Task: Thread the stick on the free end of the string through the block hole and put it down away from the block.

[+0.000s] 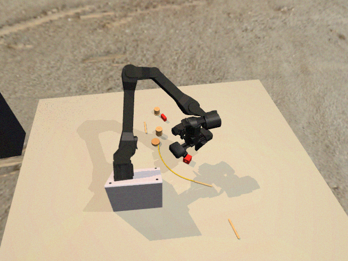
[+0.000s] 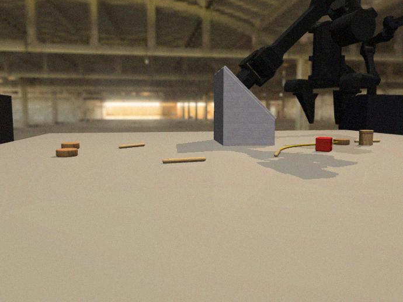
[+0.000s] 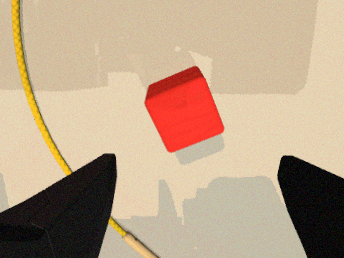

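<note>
The thin wooden stick [image 1: 203,183] [image 2: 277,153] lies flat on the table at the free end of the yellow string [image 1: 166,165] [image 2: 295,145] [image 3: 25,91]. The string curves back to the round wooden button [image 1: 155,141] [image 2: 341,141]. A short wooden block [image 1: 159,131] [image 2: 365,136] stands just behind the button; I cannot see its hole. My gripper [image 1: 189,146] [image 2: 324,114] [image 3: 200,166] is open and empty. It points down and hangs a little above a red cube [image 1: 187,158] [image 2: 323,143] [image 3: 185,109], beside the string.
A second wooden cylinder [image 1: 157,110] and a small red block [image 1: 163,117] stand farther back. Loose sticks [image 1: 233,228] [image 1: 145,127] [image 2: 183,160] [image 2: 131,145] lie about. Two wooden discs [image 2: 66,152] [image 2: 70,145] lie at the far left of the exterior view. The arm's grey base [image 1: 134,188] [image 2: 242,114] stands on the table.
</note>
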You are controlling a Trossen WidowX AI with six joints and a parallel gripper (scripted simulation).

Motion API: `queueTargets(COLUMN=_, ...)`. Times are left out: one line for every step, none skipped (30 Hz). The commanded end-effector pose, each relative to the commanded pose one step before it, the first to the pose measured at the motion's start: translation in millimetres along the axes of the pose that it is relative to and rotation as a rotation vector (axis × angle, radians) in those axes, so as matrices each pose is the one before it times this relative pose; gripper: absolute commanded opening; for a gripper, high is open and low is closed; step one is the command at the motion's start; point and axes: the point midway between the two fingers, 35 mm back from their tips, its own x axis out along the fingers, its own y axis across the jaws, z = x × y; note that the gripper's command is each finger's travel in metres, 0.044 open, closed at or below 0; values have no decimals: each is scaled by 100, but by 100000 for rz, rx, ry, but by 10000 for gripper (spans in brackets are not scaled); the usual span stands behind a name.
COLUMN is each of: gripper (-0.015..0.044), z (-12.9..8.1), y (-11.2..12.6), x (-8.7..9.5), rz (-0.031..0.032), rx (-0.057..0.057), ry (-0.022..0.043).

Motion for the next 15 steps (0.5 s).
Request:
queueTargets(gripper=237, z=0, y=-1, x=-2, rz=7, rx=-12, ry=23)
queueTargets(gripper=237, z=0, y=0, x=0, rz=0, rx=0, ry=0)
queueTargets(gripper=237, z=0, y=0, x=0, rz=0, rx=0, ry=0)
queueTargets(gripper=237, z=0, y=0, x=0, rz=0, rx=0, ry=0)
queueTargets(gripper=237, z=0, y=0, x=0, rz=0, rx=0, ry=0)
queueTargets(gripper=237, z=0, y=0, x=0, rz=0, rx=0, ry=0)
queueTargets(gripper=237, z=0, y=0, x=0, rz=0, rx=0, ry=0)
queueTargets(gripper=237, z=0, y=0, x=0, rz=0, rx=0, ry=0)
queueTargets(gripper=237, z=0, y=0, x=0, rz=0, rx=0, ry=0)
queueTargets(gripper=237, z=0, y=0, x=0, rz=0, rx=0, ry=0)
queueTargets(gripper=237, z=0, y=0, x=0, rz=0, rx=0, ry=0)
queueTargets(gripper=210, z=-2, y=3, x=1, rz=-3, rx=20, ry=-18)
queueTargets(gripper=184, z=0, y=0, x=0, rz=0, rx=0, ry=0)
queueTargets(gripper=158, z=0, y=0, x=0, rz=0, rx=0, ry=0)
queueTargets(gripper=132, z=0, y=0, x=0, rz=0, rx=0, ry=0)
